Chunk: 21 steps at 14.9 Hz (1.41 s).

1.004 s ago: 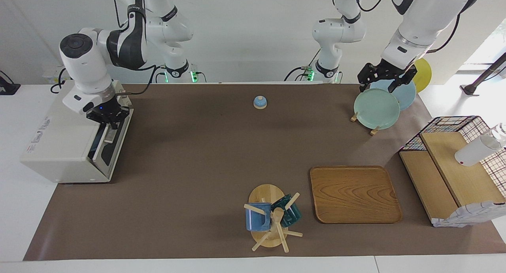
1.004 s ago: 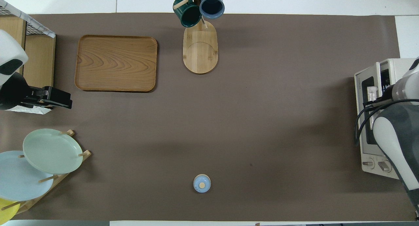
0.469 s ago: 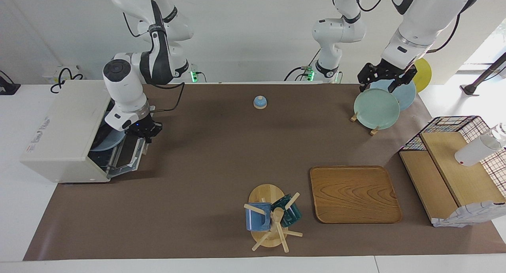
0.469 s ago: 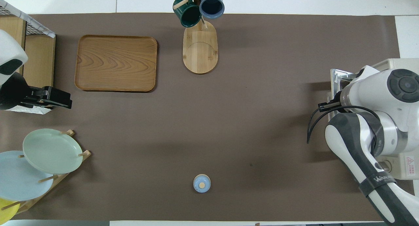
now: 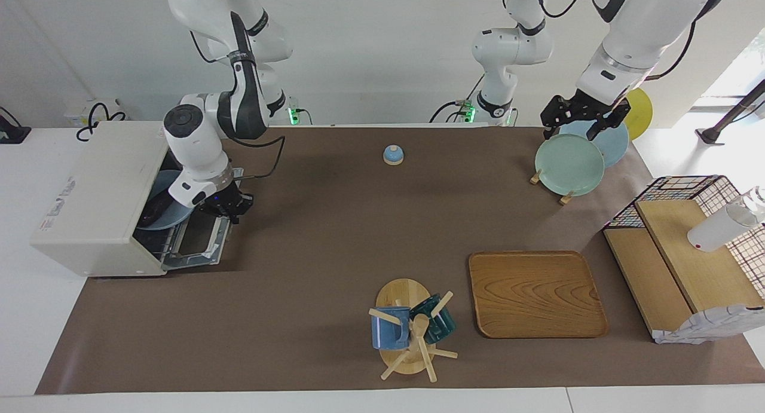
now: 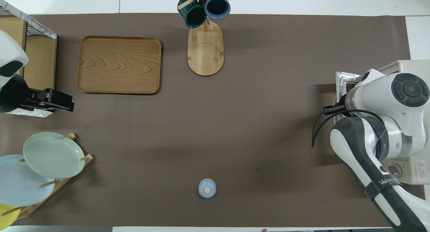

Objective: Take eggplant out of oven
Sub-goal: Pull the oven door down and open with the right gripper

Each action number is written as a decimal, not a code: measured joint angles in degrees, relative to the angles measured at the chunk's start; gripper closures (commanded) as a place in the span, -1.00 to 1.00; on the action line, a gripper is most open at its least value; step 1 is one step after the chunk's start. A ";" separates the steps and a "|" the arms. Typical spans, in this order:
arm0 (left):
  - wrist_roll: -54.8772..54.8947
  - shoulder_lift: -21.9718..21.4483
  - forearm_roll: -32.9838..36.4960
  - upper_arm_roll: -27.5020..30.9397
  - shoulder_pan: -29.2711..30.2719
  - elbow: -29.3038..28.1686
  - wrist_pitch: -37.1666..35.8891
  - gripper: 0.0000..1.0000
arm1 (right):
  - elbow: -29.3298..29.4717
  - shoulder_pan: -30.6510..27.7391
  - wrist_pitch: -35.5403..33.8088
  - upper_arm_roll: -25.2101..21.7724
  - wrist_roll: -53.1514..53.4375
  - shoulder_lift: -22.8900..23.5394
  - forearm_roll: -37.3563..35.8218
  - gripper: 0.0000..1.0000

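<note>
The cream-white oven (image 5: 89, 186) stands at the right arm's end of the table, and its top shows in the overhead view (image 6: 411, 65). Its glass door (image 5: 197, 239) hangs down, almost flat. My right gripper (image 5: 229, 210) is at the door's outer edge, its fingers shut; my arm hides part of it in the overhead view. Inside the oven is a light blue plate (image 5: 170, 183) with a dark shape on it, probably the eggplant (image 5: 154, 212). My left gripper (image 5: 584, 119) waits over the plate rack and also shows in the overhead view (image 6: 55, 102).
A rack holds a green plate (image 5: 569, 164) and blue and yellow plates at the left arm's end. A wooden tray (image 5: 535, 293), a mug tree (image 5: 412, 329) with two mugs, a small blue bell (image 5: 393, 155) and a wire-sided wooden shelf (image 5: 687, 251) are on the brown mat.
My right gripper has brought the oven door down from almost shut to almost flat, moving away from the oven. The plate inside has come into view. The left arm has not moved.
</note>
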 measured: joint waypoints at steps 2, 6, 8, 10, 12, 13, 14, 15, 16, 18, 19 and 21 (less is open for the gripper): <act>0.00 0.00 0.00 0.00 0.00 0.00 0.00 -1.00 | -0.53 0.46 2.19 -0.10 1.78 1.75 -0.02 1.00; 0.00 0.00 0.00 0.00 0.00 0.00 0.00 -1.00 | -0.20 3.15 5.06 -0.42 5.39 4.03 -0.07 1.00; 0.00 0.00 0.00 0.00 0.00 0.00 0.00 -1.00 | 2.19 4.52 3.80 -0.44 5.65 4.00 -0.08 1.00; 0.00 0.00 0.00 0.00 0.00 0.00 0.00 -1.00 | 7.31 4.77 -3.88 -0.52 5.66 3.42 -0.08 0.65; 0.00 0.00 0.00 0.00 0.00 0.00 0.00 -1.00 | 11.97 4.37 -13.52 -1.19 5.66 1.47 -0.28 0.59; 0.00 0.00 0.00 0.00 0.00 0.00 0.00 -1.00 | 12.79 3.69 -16.91 -1.65 5.66 0.16 -0.53 0.55; 0.00 0.00 0.00 0.00 0.00 0.00 0.00 -1.00 | 12.51 2.29 -18.81 -1.87 5.66 -0.97 -0.80 0.37; 0.00 0.00 0.00 0.00 0.00 0.00 0.00 -1.00 | 11.48 0.53 -19.06 -1.98 5.60 -1.64 -1.41 0.07; 0.00 0.00 0.00 0.00 0.00 0.00 0.00 -1.00 | 9.97 -1.19 -18.41 -2.05 4.79 -2.00 -1.99 -0.05; 0.00 0.00 0.00 0.00 0.00 0.00 0.00 -1.00 | 6.85 -3.56 -16.00 -2.13 0.99 -2.18 -2.87 -0.03; 0.00 0.00 0.00 0.00 0.00 0.00 0.00 -1.00 | 5.57 -4.29 -14.42 -2.16 -0.29 -2.20 -3.11 -0.02; 0.00 0.00 0.00 0.00 0.00 0.00 0.00 -1.00 | 3.81 -4.76 -12.70 -2.17 -1.20 -2.43 -3.56 0.05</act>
